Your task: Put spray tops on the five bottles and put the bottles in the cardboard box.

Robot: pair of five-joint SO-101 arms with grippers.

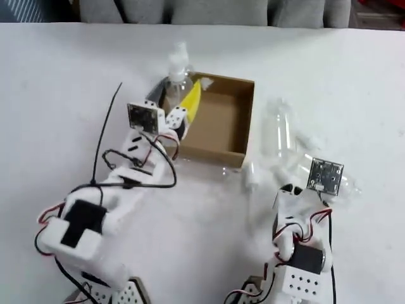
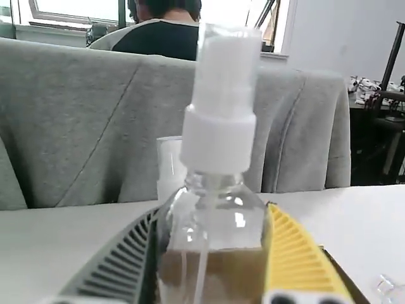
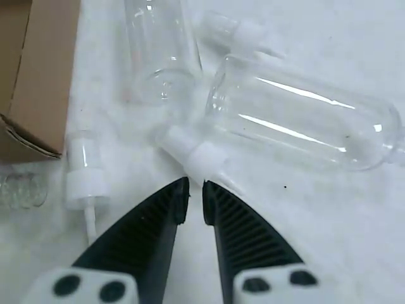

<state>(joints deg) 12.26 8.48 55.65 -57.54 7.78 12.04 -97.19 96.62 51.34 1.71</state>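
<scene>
My left gripper [image 2: 212, 221] is shut on a clear bottle [image 2: 215, 253] with a white spray top [image 2: 218, 120], held upright between the grey finger [image 2: 120, 263] and the yellow finger [image 2: 297, 253]. In the high view this bottle [image 1: 175, 79] stands at the far left corner of the cardboard box [image 1: 218, 120]. My right gripper [image 3: 190, 201] hovers over the table, its black fingers nearly together with nothing between them. Just ahead of its tips lies a loose white spray top [image 3: 193, 152].
A second clear bottle [image 3: 161, 57] lies beside the box corner [image 3: 38, 76]. A loose spray top [image 3: 85, 180] with its tube and another top [image 3: 234, 28] lie nearby. In the high view these clear pieces [image 1: 281, 136] sit right of the box. A grey sofa [image 2: 76, 126] stands behind the table.
</scene>
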